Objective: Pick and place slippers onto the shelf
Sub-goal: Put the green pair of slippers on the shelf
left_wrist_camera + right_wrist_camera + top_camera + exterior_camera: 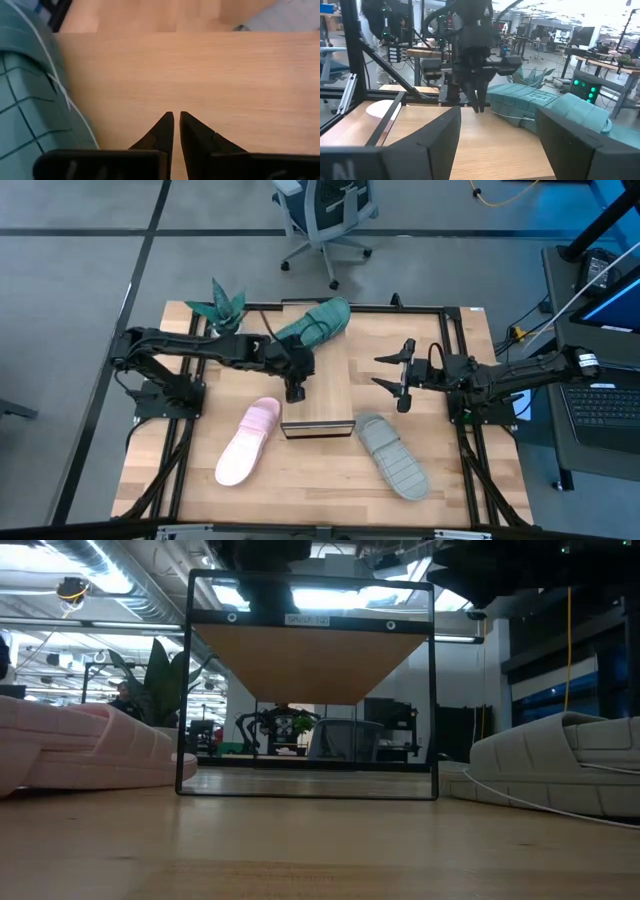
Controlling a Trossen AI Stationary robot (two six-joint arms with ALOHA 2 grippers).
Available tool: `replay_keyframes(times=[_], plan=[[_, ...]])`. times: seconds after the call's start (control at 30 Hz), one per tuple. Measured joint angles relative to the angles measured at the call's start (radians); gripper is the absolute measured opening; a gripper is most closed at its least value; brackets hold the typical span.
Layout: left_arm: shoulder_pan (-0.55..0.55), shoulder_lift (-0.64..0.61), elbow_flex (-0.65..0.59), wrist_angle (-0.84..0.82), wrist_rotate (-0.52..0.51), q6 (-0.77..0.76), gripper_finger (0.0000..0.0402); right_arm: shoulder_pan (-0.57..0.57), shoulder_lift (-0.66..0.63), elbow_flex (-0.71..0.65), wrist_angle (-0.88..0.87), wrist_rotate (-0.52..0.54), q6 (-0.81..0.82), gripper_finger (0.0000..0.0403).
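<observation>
Smooth light wood covers the table [320,480], and the shelf [322,385] sits in the middle of it, a flat wooden board with a dark front edge. On the far end of the shelf lies the teal slipper [316,323], rubbery with square ridges, one end sticking out past the shelf's left side. Just off the shelf's front left corner rests the pink slipper [248,442], soft and rounded. Off the front right corner lies the grey slipper [393,457], with a ribbed sole. The left gripper [295,392] hangs over the shelf's left side, its thin pointed fingers pressed together, holding nothing. The right gripper [403,380] waits right of the shelf, fingers spread wide.
</observation>
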Motion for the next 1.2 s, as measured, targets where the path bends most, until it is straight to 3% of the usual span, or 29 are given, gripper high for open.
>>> replay_keyframes(times=[0.3, 0.57, 0.83, 1.2], plan=[[-0.021, 0.042, 0.053, -0.094, -0.155, -0.056, 0.0025, 0.0, 0.0, 0.0, -0.006, -0.001, -0.028, 0.0255], [-0.021, 0.042, 0.053, -0.213, -0.21, -0.14, 0.0025, 0.0, 0.0, 0.0, -0.012, -0.001, -0.032, 0.0255], [-0.021, 0.042, 0.053, -0.271, -0.329, -0.144, 0.0025, 0.0, 0.0, 0.0, -0.032, -0.001, -0.029, 0.0255], [0.017, 0.042, 0.053, -0.269, -0.339, -0.136, 0.0025, 0.0, 0.0, 0.0, -0.039, -0.001, -0.028, 0.0255]])
